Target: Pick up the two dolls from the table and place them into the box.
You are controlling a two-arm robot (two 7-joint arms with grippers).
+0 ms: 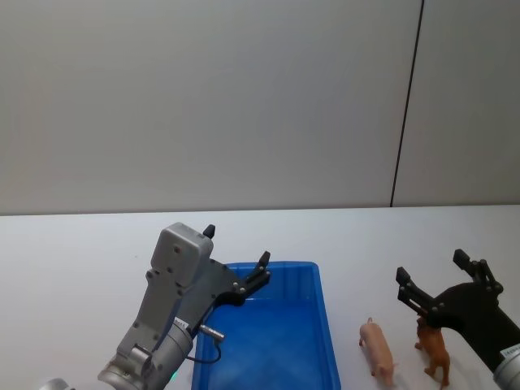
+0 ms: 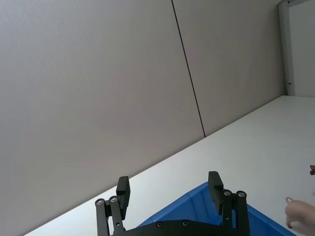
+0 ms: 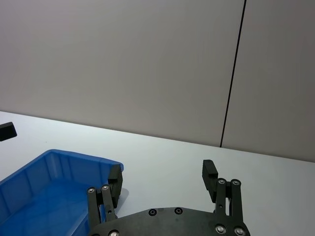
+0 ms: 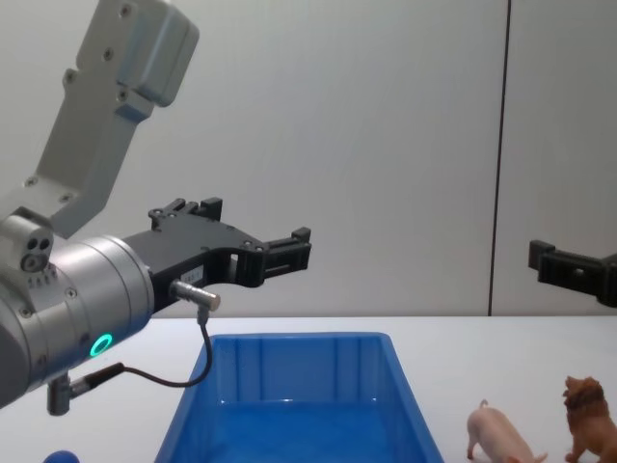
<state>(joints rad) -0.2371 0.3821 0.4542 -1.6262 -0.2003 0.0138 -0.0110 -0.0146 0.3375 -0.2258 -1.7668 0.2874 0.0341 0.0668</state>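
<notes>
The pale pink pig [image 1: 378, 349] and the brown lion [image 1: 435, 351] stand side by side on the white table [image 1: 81, 252], just right of the blue box [image 1: 272, 266]. Seen from the chest, the pig [image 4: 501, 436] and lion [image 4: 588, 420] are upright next to the box [image 4: 299, 371]. My left gripper [image 1: 236, 246] hovers open and empty over the box's far left corner. My right gripper [image 1: 431, 266] hangs open and empty in the air above and just behind the two dolls. In the wrist views, the left gripper [image 2: 169, 189] and the right gripper [image 3: 162, 177] both hold nothing.
A plain grey wall with a dark vertical seam [image 1: 406, 106] backs the table. A small blue round object [image 4: 60, 456] sits at the lower left of the chest view. The box's floor [image 1: 268, 341] is bare. White tabletop stretches behind the box and to the left.
</notes>
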